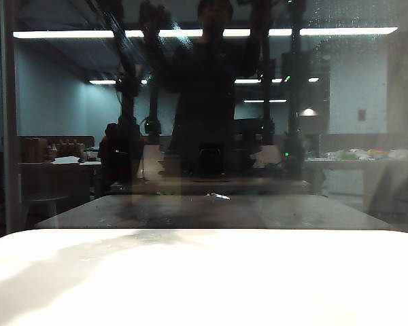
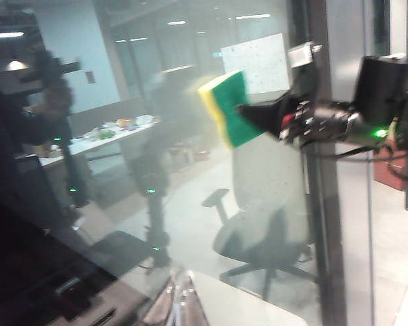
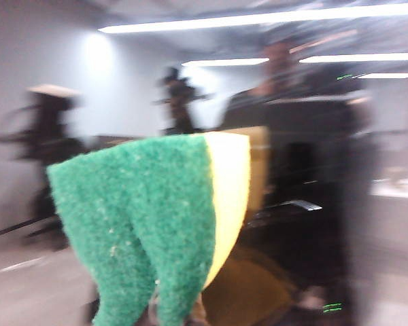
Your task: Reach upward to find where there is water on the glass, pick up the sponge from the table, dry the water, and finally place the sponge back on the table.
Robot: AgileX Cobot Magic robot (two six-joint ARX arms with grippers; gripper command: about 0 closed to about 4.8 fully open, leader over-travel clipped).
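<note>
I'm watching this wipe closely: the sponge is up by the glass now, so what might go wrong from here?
1. The right hand pinches the sponge only at one edge; pressing on the glass might twist it loose.
2. The water is faint among reflections, so the wipe may miss it.
3. The left hand is also raised; the arms might crowd each other.

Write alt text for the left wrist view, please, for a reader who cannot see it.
The right claw, shut on the sponge, holds it up against the glass; green scouring side faces the camera, yellow foam behind. A dim office shows in the pane, with an office chair. The left claw's closed tips show at the bottom edge.
</note>
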